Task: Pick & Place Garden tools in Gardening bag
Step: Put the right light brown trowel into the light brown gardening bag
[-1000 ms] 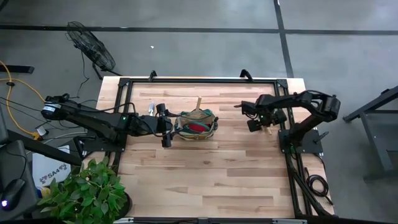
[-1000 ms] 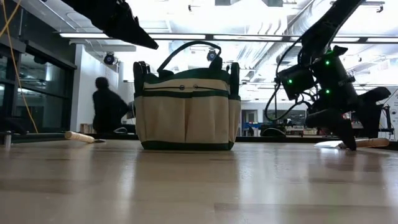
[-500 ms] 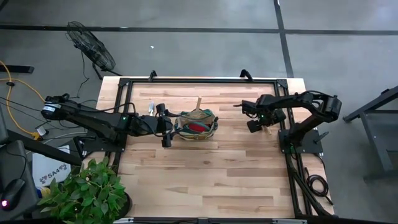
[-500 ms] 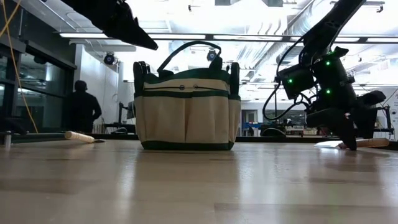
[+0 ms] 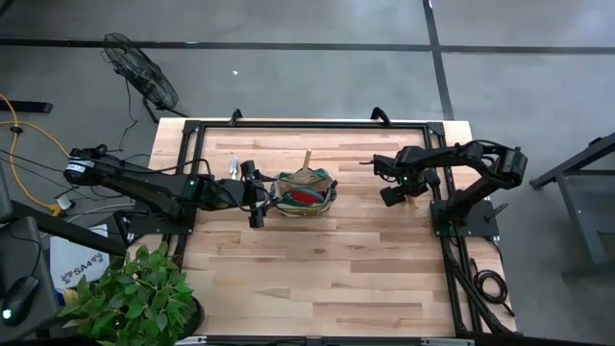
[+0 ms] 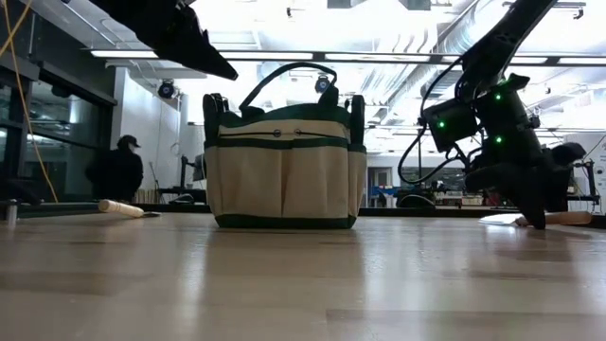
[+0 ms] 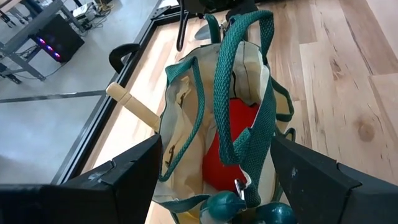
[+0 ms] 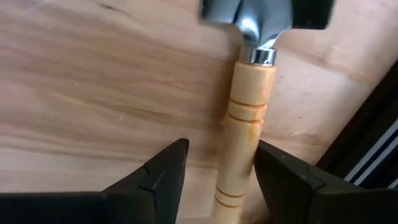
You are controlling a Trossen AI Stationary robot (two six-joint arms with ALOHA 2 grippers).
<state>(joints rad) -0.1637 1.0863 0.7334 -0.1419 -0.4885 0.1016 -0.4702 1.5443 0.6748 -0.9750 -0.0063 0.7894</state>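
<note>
Your right gripper (image 8: 217, 171) is lowered to the table, its 2 fingers (image 8: 155, 177) spread apart. Your left gripper (image 7: 208, 180) hangs above the table, fingers (image 7: 118, 180) wide open.

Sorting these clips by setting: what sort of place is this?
Probably a robotics lab or industrial workshop: a framed wooden worktable on bare concrete floor, exposed ceiling ducts under strip lights, a floor fan, and a person standing far behind.
</note>
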